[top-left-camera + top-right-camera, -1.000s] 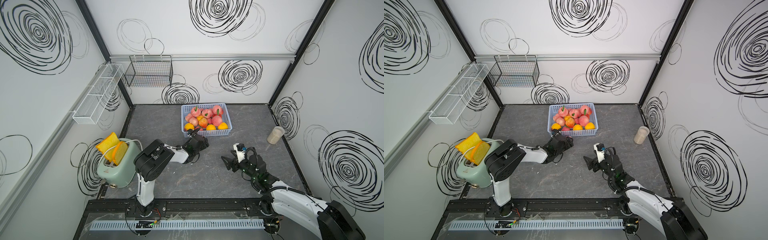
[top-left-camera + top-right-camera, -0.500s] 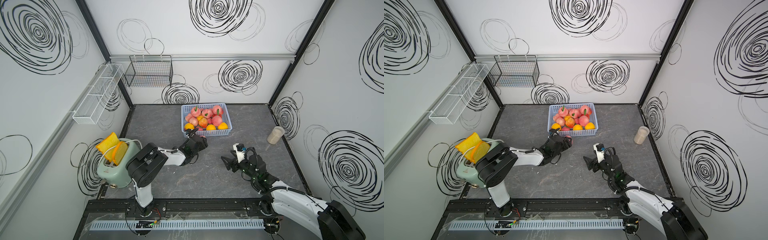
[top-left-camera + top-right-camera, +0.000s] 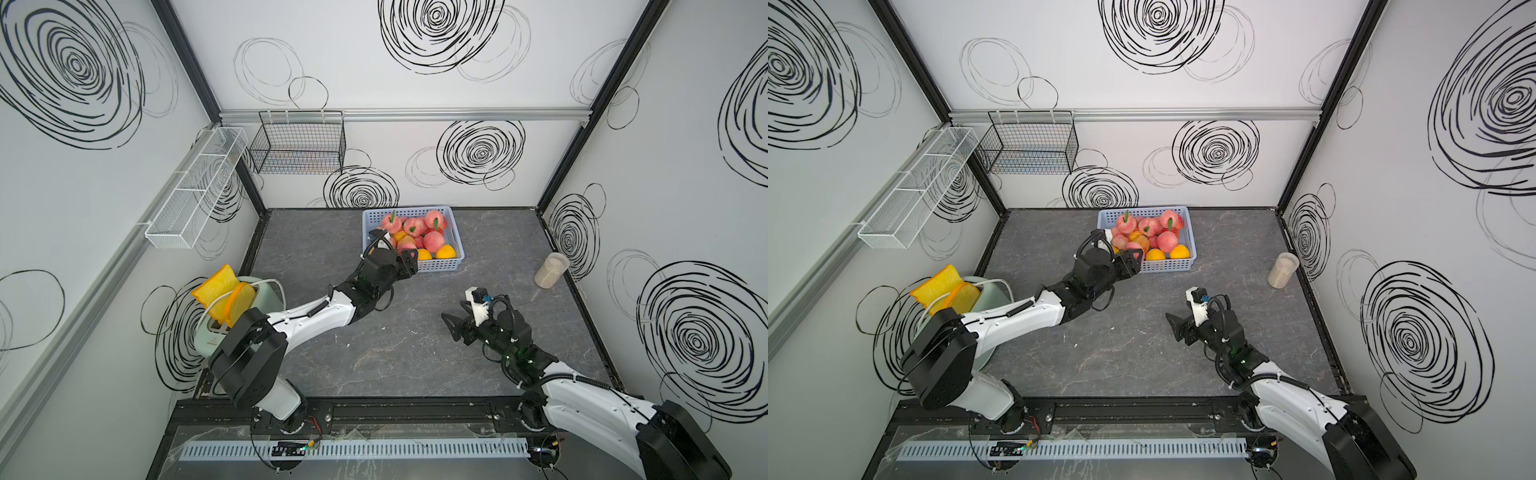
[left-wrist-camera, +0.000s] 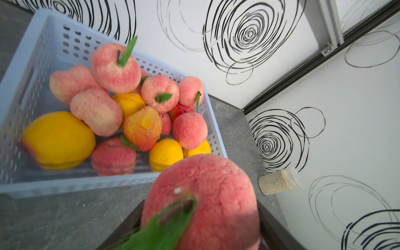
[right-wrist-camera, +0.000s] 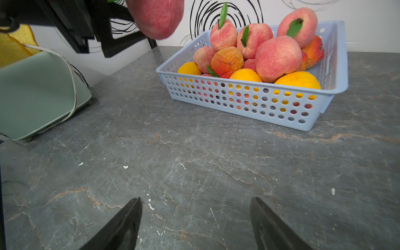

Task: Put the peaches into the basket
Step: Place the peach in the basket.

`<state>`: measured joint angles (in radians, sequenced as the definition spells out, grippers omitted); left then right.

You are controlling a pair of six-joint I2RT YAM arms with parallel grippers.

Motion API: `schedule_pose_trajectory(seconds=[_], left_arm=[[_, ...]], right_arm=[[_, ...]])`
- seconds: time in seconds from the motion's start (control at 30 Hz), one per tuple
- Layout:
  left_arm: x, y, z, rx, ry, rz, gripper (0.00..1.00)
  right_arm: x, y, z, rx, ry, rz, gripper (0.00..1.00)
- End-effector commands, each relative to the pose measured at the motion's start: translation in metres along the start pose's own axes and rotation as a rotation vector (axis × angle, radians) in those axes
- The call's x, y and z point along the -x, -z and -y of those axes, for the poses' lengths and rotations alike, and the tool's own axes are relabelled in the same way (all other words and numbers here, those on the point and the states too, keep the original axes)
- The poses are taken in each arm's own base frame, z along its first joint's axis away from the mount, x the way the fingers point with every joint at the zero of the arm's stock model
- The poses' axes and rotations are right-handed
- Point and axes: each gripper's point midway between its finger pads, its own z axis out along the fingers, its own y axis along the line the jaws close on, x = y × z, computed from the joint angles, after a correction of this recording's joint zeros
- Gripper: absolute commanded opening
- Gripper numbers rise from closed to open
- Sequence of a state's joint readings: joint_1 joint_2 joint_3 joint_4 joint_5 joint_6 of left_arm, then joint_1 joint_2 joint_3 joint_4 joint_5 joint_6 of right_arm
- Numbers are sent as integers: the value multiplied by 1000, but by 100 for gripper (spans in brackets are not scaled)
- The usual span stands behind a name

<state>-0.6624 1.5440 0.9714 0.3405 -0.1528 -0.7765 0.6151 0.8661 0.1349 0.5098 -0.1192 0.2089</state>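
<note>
left gripper (image 3: 409, 259) is clamped around a pink-red peach (image 4: 201, 205) with a green leaf. it carries the fruit raised above the table (image 3: 407, 357), just outside the near wall of the basket (image 3: 440, 264), close to that wall's corner on the left arm's side. the left wrist view shows the fruit on the table side of the rim, not yet over the opening.

right gripper (image 5: 197, 216) has its jaws parted with nothing between them. it hangs low over bare table, well apart from the basket.

the basket is heaped with the other peaches (image 5: 277, 58). pink ones with leaves sit on top, and yellow-orange ones lie along the near wall and underneath. the pile stands above the rim in the middle.

in both top views no loose fruit shows anywhere on the table. so i judge the task nearly done, with the carried peach probably the last one. what is left is to bring it over the rim and let it go. the lower ground near the front corner looks the safest spot, since a fruit dropped on the crown of the heap could roll off and out.
</note>
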Motion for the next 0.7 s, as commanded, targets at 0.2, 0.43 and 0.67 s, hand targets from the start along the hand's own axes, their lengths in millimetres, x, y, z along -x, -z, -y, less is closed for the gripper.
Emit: schedule_pose_trajectory(seconds=[0.2,0.43,0.67], left_arm=[[23,-46,-42,67,-109,-60,73],[11,-63,-87,191,-176,-118,75],[3,-75,-108,244,-205,-149,75]], right_arm=[[21,0,-5,8,30,65,81],[20,0,-5,7,30,61,81],[17,-3,-6,11,33,49,81]])
